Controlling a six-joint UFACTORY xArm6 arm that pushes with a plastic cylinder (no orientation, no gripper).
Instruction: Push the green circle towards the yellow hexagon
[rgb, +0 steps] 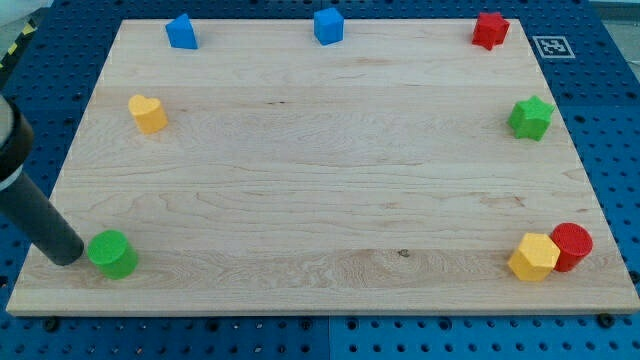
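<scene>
Wooden counter (320, 190) fills most of the view, resting on a blue perforated base. I have no pincer on this arm, so nothing can spread or pinch; it ends in a dark rod that comes in from the view's left edge and slants down to my tip (70, 256), near the counter's bottom-left corner. My tip sits just to the view's left of the green circle (112, 253), touching it or very nearly so; I cannot tell which.

The yellow hexagon (533, 257) lies far across at the bottom right, well apart from the green circle, with a red circle (572, 245) touching its right side. Up the right edge is a green star (531, 117), and a red block (490, 29) sits in the top-right corner; its shape I cannot make out. Two blue blocks stand along the top edge, one toward the left (181, 31) and one near the middle (328, 25). A yellow heart (147, 112) sits on the left side, above my tip and well apart from it.
</scene>
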